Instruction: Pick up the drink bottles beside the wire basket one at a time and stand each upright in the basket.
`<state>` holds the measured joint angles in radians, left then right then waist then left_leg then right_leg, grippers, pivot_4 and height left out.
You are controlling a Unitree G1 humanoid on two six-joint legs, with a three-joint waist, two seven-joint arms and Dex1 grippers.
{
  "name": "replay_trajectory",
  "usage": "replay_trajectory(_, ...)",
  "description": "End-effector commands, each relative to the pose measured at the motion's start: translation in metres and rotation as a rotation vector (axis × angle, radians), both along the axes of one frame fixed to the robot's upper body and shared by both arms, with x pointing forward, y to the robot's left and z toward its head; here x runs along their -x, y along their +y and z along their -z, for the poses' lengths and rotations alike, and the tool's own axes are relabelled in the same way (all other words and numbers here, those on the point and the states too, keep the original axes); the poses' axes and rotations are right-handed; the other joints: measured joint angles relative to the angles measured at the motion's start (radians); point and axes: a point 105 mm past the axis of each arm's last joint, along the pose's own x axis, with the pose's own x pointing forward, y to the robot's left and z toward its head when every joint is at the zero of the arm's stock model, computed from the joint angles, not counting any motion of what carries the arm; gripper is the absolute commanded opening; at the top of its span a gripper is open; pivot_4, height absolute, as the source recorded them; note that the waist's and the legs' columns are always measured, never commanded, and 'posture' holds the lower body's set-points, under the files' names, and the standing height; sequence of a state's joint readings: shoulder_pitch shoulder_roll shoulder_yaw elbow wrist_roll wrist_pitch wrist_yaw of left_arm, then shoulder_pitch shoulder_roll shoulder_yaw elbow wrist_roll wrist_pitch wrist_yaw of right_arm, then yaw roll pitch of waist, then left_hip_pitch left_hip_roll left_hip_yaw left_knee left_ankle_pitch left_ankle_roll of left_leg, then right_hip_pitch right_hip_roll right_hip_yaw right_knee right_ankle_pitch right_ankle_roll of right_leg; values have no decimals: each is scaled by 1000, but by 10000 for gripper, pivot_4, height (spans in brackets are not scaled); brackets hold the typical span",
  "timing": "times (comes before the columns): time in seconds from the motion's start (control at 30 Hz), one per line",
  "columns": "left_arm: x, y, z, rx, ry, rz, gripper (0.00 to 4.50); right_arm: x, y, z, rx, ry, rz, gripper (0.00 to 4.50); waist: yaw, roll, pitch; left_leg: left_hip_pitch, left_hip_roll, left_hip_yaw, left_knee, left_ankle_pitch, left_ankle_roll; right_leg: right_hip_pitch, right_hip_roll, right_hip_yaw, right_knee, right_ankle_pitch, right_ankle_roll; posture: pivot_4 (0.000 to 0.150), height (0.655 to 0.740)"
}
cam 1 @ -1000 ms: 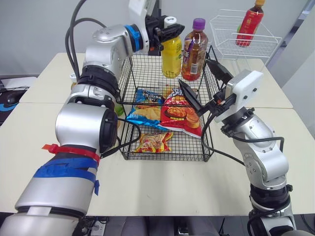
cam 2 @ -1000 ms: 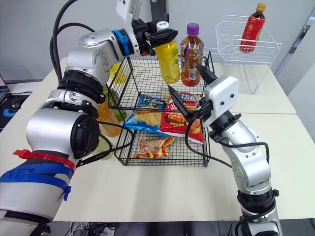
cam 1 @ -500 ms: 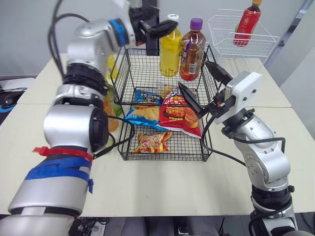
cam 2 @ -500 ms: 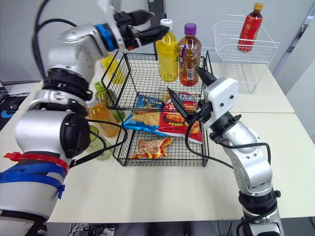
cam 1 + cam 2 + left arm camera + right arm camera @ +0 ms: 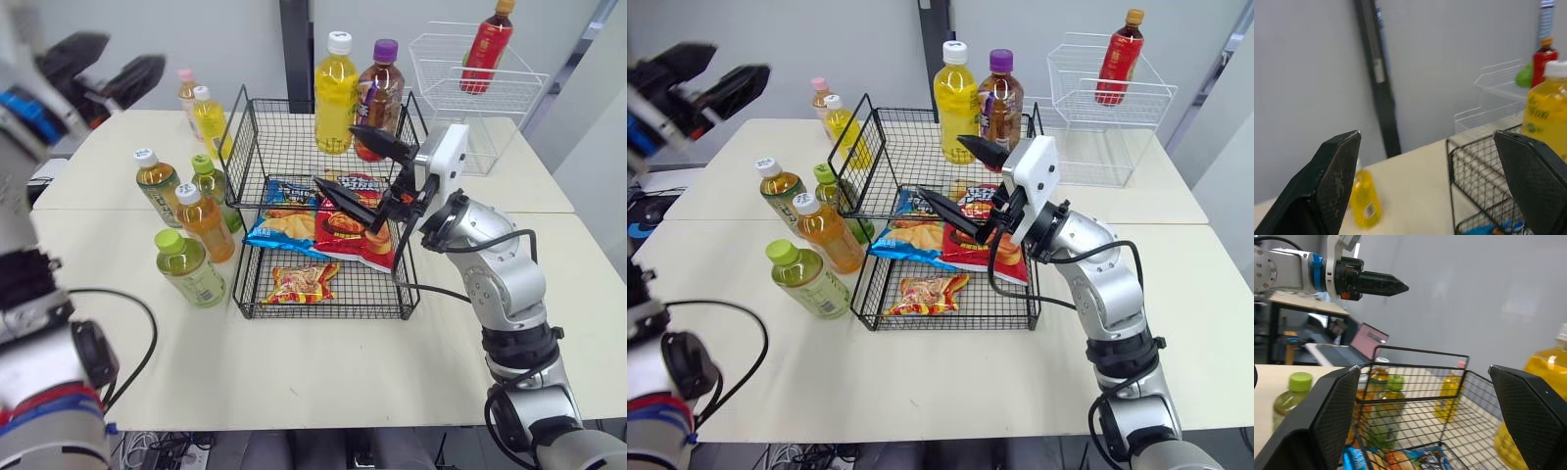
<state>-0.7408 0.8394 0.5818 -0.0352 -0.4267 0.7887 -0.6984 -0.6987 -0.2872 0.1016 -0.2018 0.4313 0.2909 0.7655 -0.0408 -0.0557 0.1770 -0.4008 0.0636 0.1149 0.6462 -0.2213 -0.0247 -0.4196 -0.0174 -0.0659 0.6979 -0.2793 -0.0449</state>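
Nearest on the bench, a green-capped bottle stands upright just left of the black wire basket. Behind it three more stand close to the basket's left side: an orange drink bottle, a second green-capped bottle and an amber tea bottle. In the basket's lower front tray lie a small snack bag, a red snack bag and a blue chip bag. The right arm reaches in from the right. The right hand hovers above those bags, its fingers spread wide and pointing left, holding nothing. At the basket's back a yellow drink bottle and a purple-capped tea bottle stand upright side by side. Beyond the basket's left corner stand a small yellow bottle and a pink-capped bottle. The left hand is raised high at the far left, well apart from everything, fingers apart and empty. At the far right a white wire basket holds a red bottle.
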Motion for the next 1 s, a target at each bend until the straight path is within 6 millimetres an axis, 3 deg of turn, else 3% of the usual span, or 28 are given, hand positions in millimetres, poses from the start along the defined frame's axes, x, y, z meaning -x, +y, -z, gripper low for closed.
replay_trajectory(0.03, 50, 19, -1, 10, -49, -127, 44796, 10, 4, -6, 16, -7, -153, 45000, 5, -1, -1, 0, 0, -1, 0, 0, 0, 0, 0, -1, 0, 0, 0, 1500, 7400)
replay_trajectory(0.2, 104, 41, 56, 79, 65, -258, 44796, 18, 13, -2, 62, 29, -328, 45000, 11, -2, -1, 1, 0, -1, 0, 0, 0, 1, 0, -1, 0, 0, 0, 1500, 7400)
replay_trajectory(0.33, 138, 42, 93, 149, 144, -301, 44796, 25, 17, -2, 81, 46, -418, 45000, 14, -4, -2, 3, 0, -4, 0, -2, 4, 5, -1, -4, -1, 0, 0, 1500, 7400)
replay_trajectory(0.57, 168, 35, 123, 237, 214, -296, 44796, 27, 22, -1, 97, 55, -460, 45000, 16, -4, -2, 8, 1, -6, -1, -2, 4, 11, -1, -5, -1, -2, 3, 1500, 7400)
replay_trajectory(0.7, 171, 32, 127, 259, 219, -291, 44796, 29, 21, -1, 99, 50, -450, 45000, 16, -4, -2, 9, 1, -6, -1, -2, 4, 11, -1, -5, -1, -3, 3, 1500, 7400)
replay_trajectory(0.87, 158, 30, 122, 256, 200, -273, 44796, 29, 18, -2, 95, 40, -413, 45000, 17, -3, -2, 8, 0, -6, -1, -3, 5, 11, -1, -5, -3, -3, 2, 1500, 7400)
replay_trajectory(1.0, 110, 31, 102, 214, 142, -255, 44796, 20, 14, -4, 83, -1, -255, 45000, 35, -3, -2, 8, 0, -7, -2, -2, 4, 11, -1, -7, -3, -3, 2, 1500, 7400)
